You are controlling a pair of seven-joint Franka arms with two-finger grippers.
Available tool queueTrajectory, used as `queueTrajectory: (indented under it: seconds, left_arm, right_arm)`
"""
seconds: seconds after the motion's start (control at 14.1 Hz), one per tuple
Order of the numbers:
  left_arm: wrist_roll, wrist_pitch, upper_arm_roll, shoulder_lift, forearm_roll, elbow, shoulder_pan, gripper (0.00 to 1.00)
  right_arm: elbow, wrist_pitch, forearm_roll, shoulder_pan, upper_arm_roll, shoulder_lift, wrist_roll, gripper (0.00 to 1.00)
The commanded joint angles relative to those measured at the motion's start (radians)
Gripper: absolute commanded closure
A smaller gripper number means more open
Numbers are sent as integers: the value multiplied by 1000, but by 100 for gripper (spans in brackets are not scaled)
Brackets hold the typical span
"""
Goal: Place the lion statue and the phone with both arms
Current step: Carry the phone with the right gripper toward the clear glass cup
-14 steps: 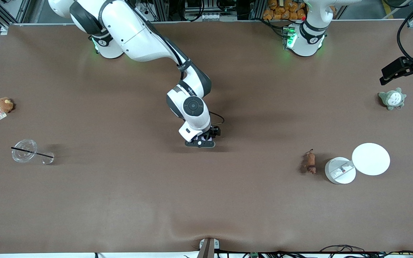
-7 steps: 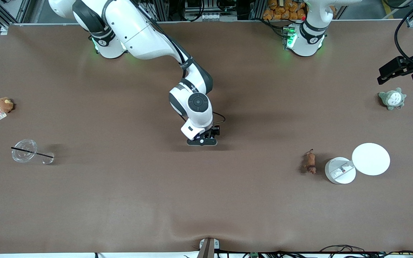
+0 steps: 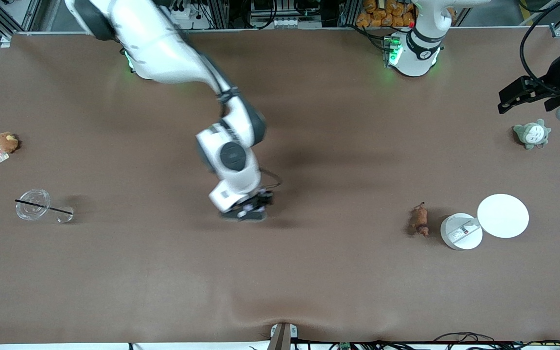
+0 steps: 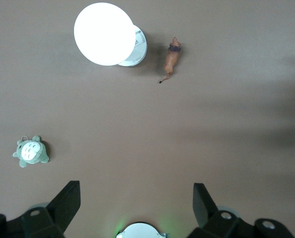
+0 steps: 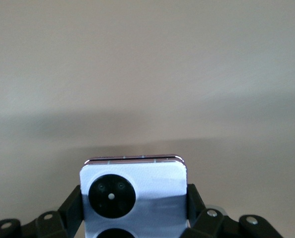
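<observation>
The front view looks down from high, bases along its top. The left wrist view, high up, shows the lion statue at upper right.

You see the right gripper over the table's middle. The lion statue lies just beside a white disc.
</observation>
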Motion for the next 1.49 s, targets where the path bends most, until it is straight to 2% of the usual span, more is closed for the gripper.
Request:
queueTrajectory:
  seconds: [0.0, 0.21, 0.36, 0.43, 0.71, 1.07, 1.28, 1.35, 1.42]
  left_arm:
    - [3, -2, -29, -28, -18, -22, 35, 0]
    - [1, -2, -32, -27, -18, -19, 32, 0]
    - [-16, -11, -56, -28, -18, -20, 29, 0]
    - [-16, -11, -67, -25, -16, -16, 32, 0]
    - [-13, -9, -67, -14, -16, -10, 34, 0]
    - [-11, -3, -67, -2, -16, -7, 35, 0]
    - [-9, -5, -64, -8, -16, -7, 38, 0]
    - [-9, -6, -63, -8, -16, -8, 38, 0]
    - [-9, -6, -61, -8, -16, -8, 38, 0]
  right_arm:
    - [-39, -144, -11, -157, 21, -112, -171, 100]
    - [-74, -241, -36, -311, 11, -121, -404, 100]
    - [-145, -233, -195, -360, -4, -123, -435, 100]
    - [-182, -223, -239, -394, -4, -123, -443, 100]
    - [-308, -82, -251, -511, -4, -141, -549, 100]
    - [-342, -55, -249, -609, -4, -135, -538, 93]
    - [-354, -35, -251, -612, -5, -132, -534, 87]
    - [-355, -28, -251, -614, -5, -132, -534, 81]
    - [-355, -25, -251, -612, -5, -129, -535, 44]
